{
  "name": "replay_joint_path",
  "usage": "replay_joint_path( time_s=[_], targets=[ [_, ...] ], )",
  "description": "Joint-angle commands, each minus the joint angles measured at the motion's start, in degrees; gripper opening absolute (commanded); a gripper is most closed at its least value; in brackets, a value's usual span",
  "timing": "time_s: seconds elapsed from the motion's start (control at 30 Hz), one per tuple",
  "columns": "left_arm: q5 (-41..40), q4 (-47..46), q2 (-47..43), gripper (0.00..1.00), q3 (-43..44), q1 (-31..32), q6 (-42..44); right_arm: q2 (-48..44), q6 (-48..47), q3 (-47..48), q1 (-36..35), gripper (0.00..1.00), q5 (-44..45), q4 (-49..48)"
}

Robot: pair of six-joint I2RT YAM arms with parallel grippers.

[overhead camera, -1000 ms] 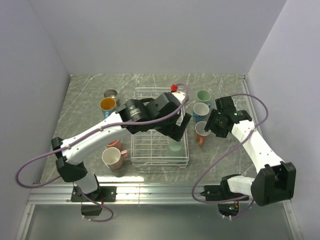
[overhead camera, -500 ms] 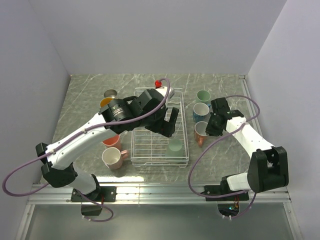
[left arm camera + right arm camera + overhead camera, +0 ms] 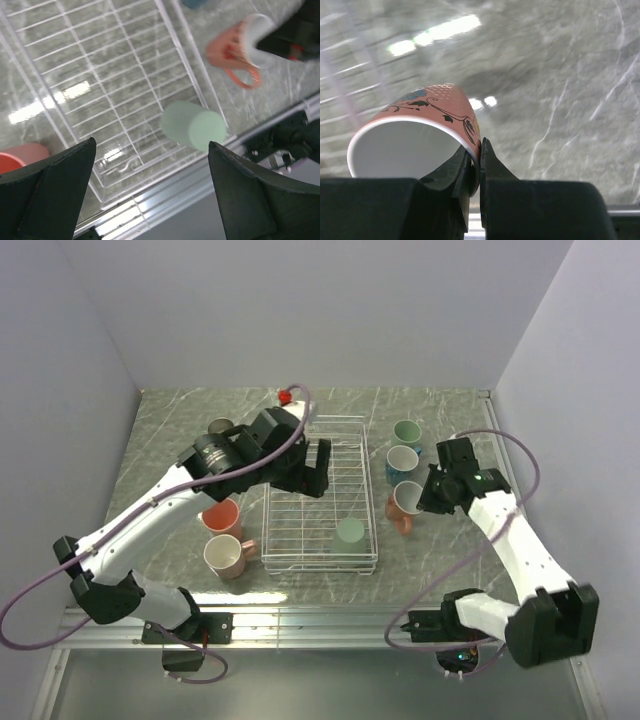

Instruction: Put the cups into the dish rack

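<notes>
Salmon-pink glaze with a floral print and a white inside marks the held mug (image 3: 427, 117). The right gripper (image 3: 476, 150) pinches its rim wall, one finger inside the mouth and one outside, both pressed tight against the thin wall. The mug sits tilted, its mouth toward the wrist camera. Whether its base touches the table (image 3: 180, 410) cannot be told.

Directions below refer to the top view, with 12 o'clock at the far wall.

- **Held mug:** it lies outside the wire, just beside the dish rack (image 3: 320, 568), at the rack's 3 o'clock.
- **Rack contents:** one mint cup (image 3: 350, 531) stands mouth down in the rack's 5 o'clock corner. The other grid cells show only bare wire.
- **Right-hand row:** a teal mug (image 3: 402, 462) with a white inside stands at 12 o'clock of the held mug. A green mug (image 3: 407, 431) stands beyond it, also toward 12 o'clock.
- **Left-hand group:** at the rack's 9 o'clock, a pink mug (image 3: 220, 515) stands on the table. A pale mug (image 3: 225, 555) stands just beside it at its 6 o'clock. A small grey cup (image 3: 220, 426) stands near the rack's 11 o'clock corner and is partly hidden by the left arm.
- **Left arm:** the left gripper (image 3: 150, 145) hangs above the far half of the rack. Its fingers (image 3: 55, 190) are spread wide apart, with nothing between them. Its wrist view looks down through the gap onto the wire grid and the mint cup.
</notes>
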State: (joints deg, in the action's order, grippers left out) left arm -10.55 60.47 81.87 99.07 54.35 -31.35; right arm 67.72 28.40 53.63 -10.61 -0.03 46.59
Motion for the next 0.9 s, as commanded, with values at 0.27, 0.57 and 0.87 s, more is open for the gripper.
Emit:
replay_joint_path(
  time_s=[0.27,0.57,0.87],
  targets=[
    [19.2,-22.3,-15.6,0.99,-12.1,-11.9,3.2,-14.3,5.6,19.4,0.1,0.0,-27.1,-1.2],
    [52.0,-53.5,-21.5,0.99,-26.5,-22.9,-14.8,-14.6,30.7,10.0,0.1,0.0,-50.8,-40.1],
    [56.2,-77.1,-27.0,0.99,-39.2,-22.8,-27.6,-13.8,40.8,6.0,-1.8,0.0,-55.2,-55.9]
  ],
)
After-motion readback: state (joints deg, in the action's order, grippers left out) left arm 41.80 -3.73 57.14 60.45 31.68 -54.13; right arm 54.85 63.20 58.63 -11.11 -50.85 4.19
